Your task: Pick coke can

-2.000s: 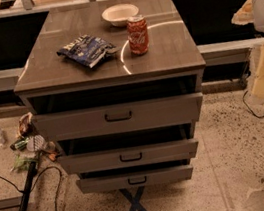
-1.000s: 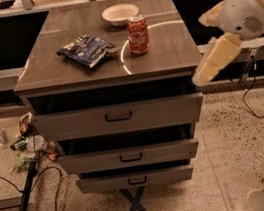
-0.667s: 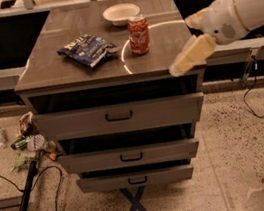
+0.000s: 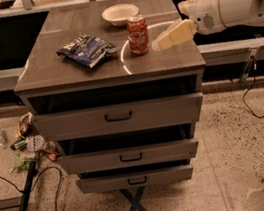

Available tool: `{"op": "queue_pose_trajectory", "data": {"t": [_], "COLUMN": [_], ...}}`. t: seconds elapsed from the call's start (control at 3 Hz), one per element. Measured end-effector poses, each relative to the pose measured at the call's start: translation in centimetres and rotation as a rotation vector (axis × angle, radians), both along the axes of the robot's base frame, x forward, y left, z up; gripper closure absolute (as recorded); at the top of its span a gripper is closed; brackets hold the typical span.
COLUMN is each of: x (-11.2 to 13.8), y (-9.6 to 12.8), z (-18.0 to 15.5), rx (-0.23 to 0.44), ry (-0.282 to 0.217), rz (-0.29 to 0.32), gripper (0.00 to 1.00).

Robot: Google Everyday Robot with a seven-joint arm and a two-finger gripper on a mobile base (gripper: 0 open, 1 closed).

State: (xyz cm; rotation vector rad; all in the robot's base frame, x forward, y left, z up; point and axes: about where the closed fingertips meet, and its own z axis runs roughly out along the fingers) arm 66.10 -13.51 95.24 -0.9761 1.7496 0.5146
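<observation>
The counter [image 4: 65, 72] has a smooth, semi-gloss wood-grain top that throws back a bright arc of light. The coke can [image 4: 138, 35] is shiny painted metal with a bare silver top. The chip bag [image 4: 86, 49] is crinkled, glossy film. The bowl [image 4: 120, 13] looks matt white. The pincer [image 4: 162, 42], just right of the can over the counter, is smooth cream plastic on a glossy white arm shell [image 4: 236, 3]. The floor [image 4: 243, 159] is speckled stone.

1. The gripper's fingers show as a pale wedge just beside the coke can [image 4: 138, 35], at its 3 o'clock.
2. The arm [image 4: 236, 3] runs out of view at 2 o'clock.
3. The chip bag [image 4: 85, 49] carries print that cannot be read.
4. The top drawer [image 4: 118, 116] stands ajar, and its inside is dark and hidden.
</observation>
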Motion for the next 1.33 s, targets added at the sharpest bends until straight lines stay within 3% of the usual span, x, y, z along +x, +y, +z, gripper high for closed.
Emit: {"op": "queue_pose_trajectory", "data": {"t": [0.33,0.67,1.0,1.33], "x": [-0.8,3.2,8.3,13.0], "y": [0.9,0.7,1.1,2.6], "z": [-0.9,-1.9,-2.6,-4.2], "rx": [0.027,0.060,0.094,0.150], "ry": [0.021,-0.036,-0.090,-0.084], "rz": [-0.031,-0.121,-0.134,-0.100], "gripper": [0.00,0.00,0.00,0.02]}}
